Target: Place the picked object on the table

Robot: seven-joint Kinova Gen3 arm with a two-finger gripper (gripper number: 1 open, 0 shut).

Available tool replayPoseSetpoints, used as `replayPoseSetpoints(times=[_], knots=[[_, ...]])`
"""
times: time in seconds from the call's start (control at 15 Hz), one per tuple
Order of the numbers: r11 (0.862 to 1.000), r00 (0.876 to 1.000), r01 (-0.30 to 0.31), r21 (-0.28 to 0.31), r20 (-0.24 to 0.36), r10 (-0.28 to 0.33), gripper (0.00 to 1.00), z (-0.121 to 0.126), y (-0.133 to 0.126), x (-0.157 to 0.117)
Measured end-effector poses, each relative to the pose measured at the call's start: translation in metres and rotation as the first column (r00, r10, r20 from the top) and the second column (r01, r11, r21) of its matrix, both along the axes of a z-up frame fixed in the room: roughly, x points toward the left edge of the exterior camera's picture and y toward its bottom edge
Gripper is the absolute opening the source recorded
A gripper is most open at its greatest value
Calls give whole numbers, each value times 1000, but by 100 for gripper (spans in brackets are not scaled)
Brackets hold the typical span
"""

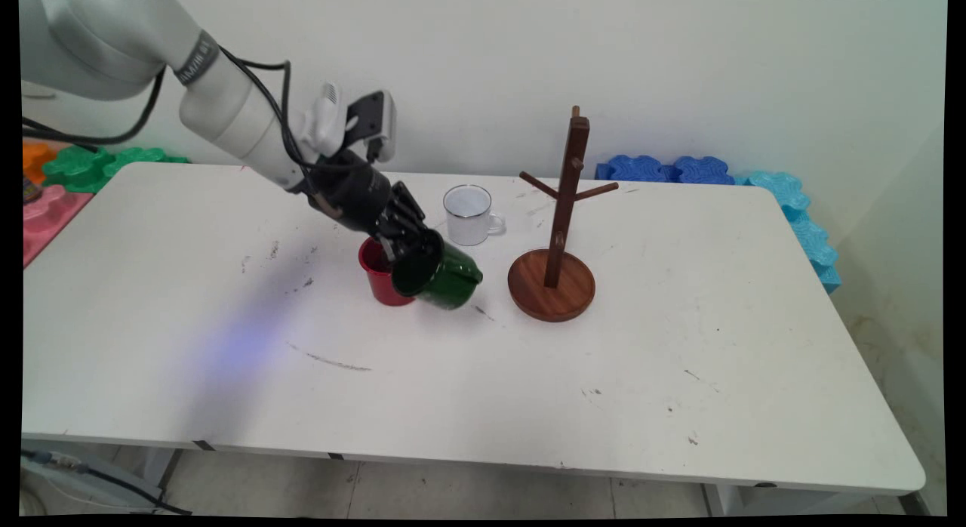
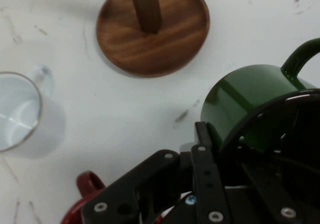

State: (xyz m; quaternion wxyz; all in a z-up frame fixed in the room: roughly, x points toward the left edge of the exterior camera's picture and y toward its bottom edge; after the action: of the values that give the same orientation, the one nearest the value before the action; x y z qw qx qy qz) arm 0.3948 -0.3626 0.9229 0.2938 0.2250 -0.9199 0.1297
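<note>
Partly hidden, your red mug sits behind the tilted green mug, whose rim your gripper pinches; the wooden mug tree stands at three o'clock.

red mug and wooden mug tree flank the lifted green mug; open table right.

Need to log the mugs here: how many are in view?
3: green mug gripped by the gripper, red mug just behind it, white mug standing left of the wooden rack.
</note>
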Motion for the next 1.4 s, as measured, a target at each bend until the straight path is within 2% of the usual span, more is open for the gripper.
replayPoseSetpoints(times=[0.73,1.4], knots=[[995,997,-11,101,77,3,0,-43,5,-17],[993,992,-6,122,126,-9,0,-70,1,-25]])
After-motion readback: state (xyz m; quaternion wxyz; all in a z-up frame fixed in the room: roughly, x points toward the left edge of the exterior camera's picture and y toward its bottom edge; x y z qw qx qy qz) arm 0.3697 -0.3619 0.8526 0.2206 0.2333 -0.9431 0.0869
